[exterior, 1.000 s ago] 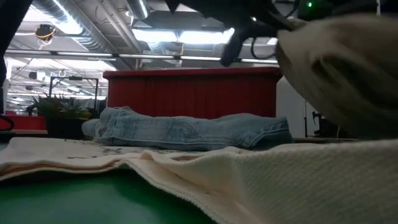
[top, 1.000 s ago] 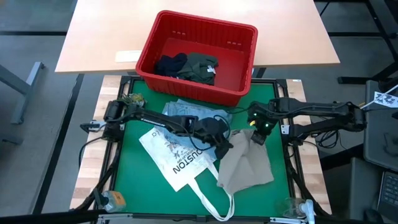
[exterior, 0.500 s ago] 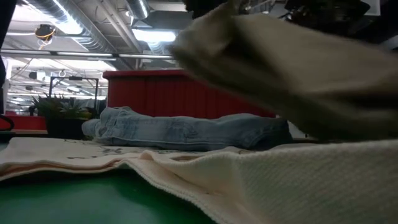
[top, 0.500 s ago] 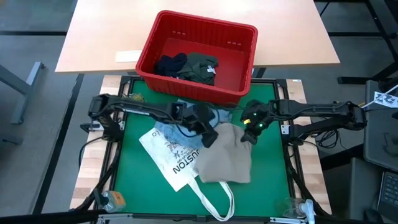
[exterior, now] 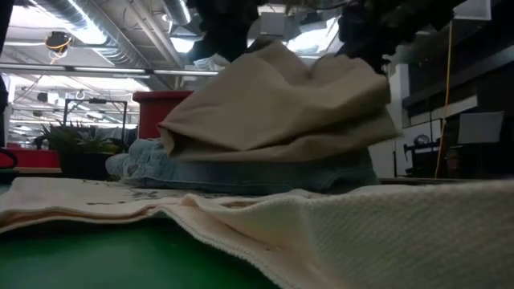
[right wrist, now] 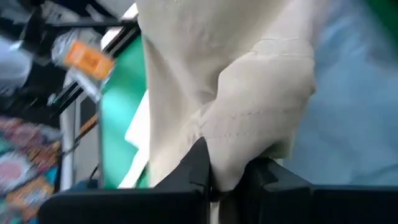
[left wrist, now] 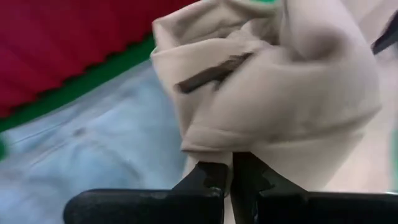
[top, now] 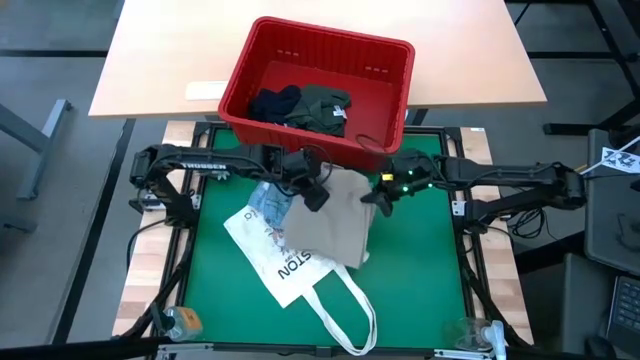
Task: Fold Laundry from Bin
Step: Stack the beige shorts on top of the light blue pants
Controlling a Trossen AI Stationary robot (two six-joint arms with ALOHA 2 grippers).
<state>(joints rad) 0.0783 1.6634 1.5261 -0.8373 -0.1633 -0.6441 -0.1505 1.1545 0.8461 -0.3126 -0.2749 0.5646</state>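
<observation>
Jaws first: the left gripper [top: 317, 192] is pinched tight on one top corner of the beige cloth [top: 330, 225], and its wrist view shows the two dark fingers [left wrist: 211, 180] closed together with a fold of fabric bunched between them. The right gripper [top: 377, 197] has its jaws nipped on the opposite top corner, a thick wad of the same cloth wedged between them in its own wrist view.

Both grips sit side by side near the far edge of the green mat [top: 430, 270], just in front of the red bin [top: 385, 150]. From that held edge the cloth hangs and drapes back toward the near edge, so its long axis runs from far to near while the line between the two grippers runs left to right across it. Each arm is at its own corner, neither nearer than the other.

From table height the cloth [exterior: 281, 104] is lifted at the top and sags over the light blue jeans [exterior: 241, 172] lying along the far edge. The white tote bag [top: 290, 265] lies toward the near left corner, partly under the cloth's lower end. Dark garments [top: 305, 108] are in the bin yet.

My guess is that the next move lays the cloth flat, and it depends on keeping that held edge level.
</observation>
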